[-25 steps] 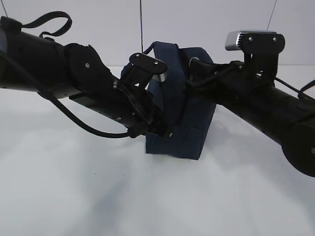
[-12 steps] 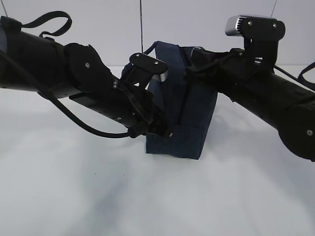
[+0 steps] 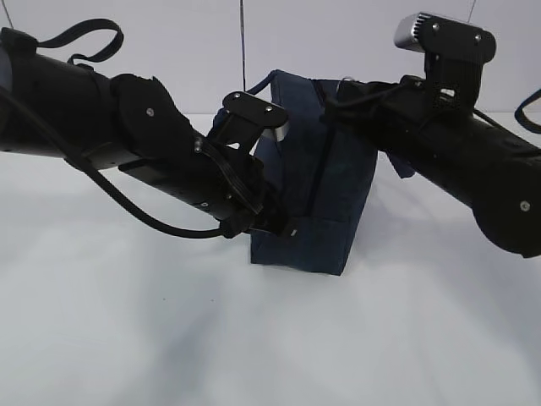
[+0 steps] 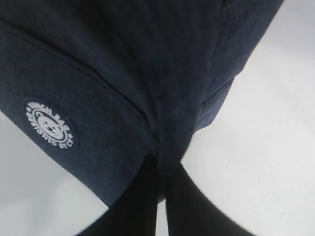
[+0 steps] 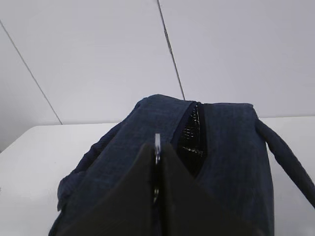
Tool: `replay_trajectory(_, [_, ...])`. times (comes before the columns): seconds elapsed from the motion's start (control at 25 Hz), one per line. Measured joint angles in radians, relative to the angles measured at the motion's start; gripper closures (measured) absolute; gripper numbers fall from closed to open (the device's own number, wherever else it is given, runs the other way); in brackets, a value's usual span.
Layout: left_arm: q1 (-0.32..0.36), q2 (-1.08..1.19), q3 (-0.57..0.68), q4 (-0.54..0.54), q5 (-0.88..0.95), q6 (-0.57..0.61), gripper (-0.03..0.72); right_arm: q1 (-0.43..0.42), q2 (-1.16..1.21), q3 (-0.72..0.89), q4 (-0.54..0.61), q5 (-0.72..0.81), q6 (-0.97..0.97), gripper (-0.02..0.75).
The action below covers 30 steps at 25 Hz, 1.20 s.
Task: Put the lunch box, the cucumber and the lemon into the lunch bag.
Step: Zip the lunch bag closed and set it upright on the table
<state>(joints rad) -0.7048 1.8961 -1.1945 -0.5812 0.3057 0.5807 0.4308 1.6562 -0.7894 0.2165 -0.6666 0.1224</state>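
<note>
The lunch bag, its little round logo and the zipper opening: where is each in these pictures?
lunch bag (image 3: 325, 216): exterior view, on its navy front panel between the two arms.
logo (image 4: 50, 126): left wrist view, on the white round patch on the fabric.
zipper opening (image 5: 191, 135): right wrist view, on the dark gap along the bag's top.

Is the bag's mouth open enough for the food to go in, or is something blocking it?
The lunch bag shows only a narrow slit along its zipper. The right gripper is shut on the ring pull. Lunch box, cucumber and lemon are not visible.
</note>
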Motion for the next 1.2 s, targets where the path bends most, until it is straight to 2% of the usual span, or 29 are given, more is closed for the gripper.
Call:
replay_trajectory(0.32, [0.0, 0.0, 0.0, 0.0, 0.0, 0.002, 0.695, 0.0, 0.008, -0.082, 0.058, 0.085, 0.0, 0.721])
replay_trajectory(0.84, [0.0, 0.0, 0.0, 0.002, 0.015, 0.002, 0.695, -0.01, 0.091, -0.236, 0.078, 0.201, 0.0, 0.72])
replay_trajectory(1.2, [0.0, 0.0, 0.0, 0.027, 0.02, 0.002, 0.696, -0.056, 0.122, -0.347, 0.129, 0.357, -0.068, 0.721])
